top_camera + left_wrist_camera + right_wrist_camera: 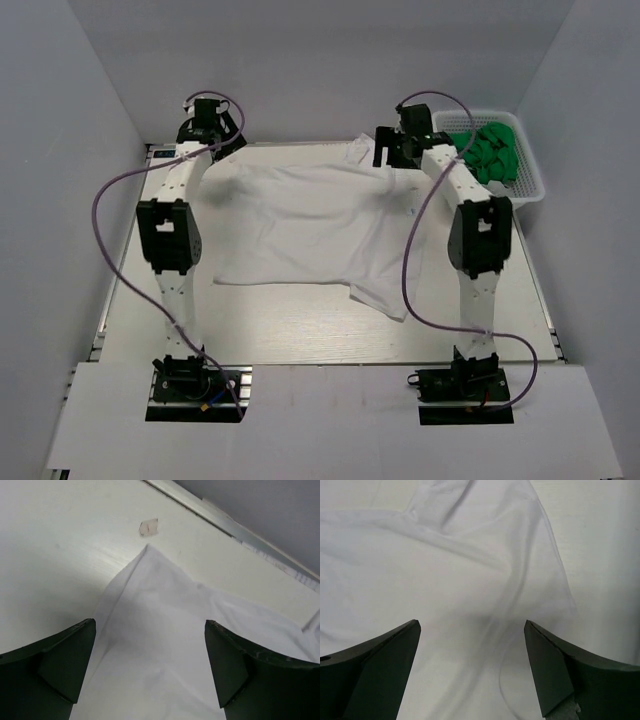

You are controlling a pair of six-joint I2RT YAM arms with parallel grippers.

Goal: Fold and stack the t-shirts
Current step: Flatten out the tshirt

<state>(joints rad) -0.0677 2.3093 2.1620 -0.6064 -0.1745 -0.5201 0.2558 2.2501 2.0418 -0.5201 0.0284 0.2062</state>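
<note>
White t-shirt (310, 225) lies rumpled on the counter (290, 325); left fingers (60, 660) and right fingers (560, 670) hang spread over its far edge, holding nothing; a shallow pinch may slip off or bunch the cloth.

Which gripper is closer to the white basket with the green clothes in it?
Right. The right gripper sits over the far edge of the white t-shirt, just beside the basket; the left gripper is at the shirt's opposite far corner.

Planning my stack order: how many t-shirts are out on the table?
1: a white t-shirt spread across the table's middle. The basket at far right holds bunched green fabric, count unclear.
</note>
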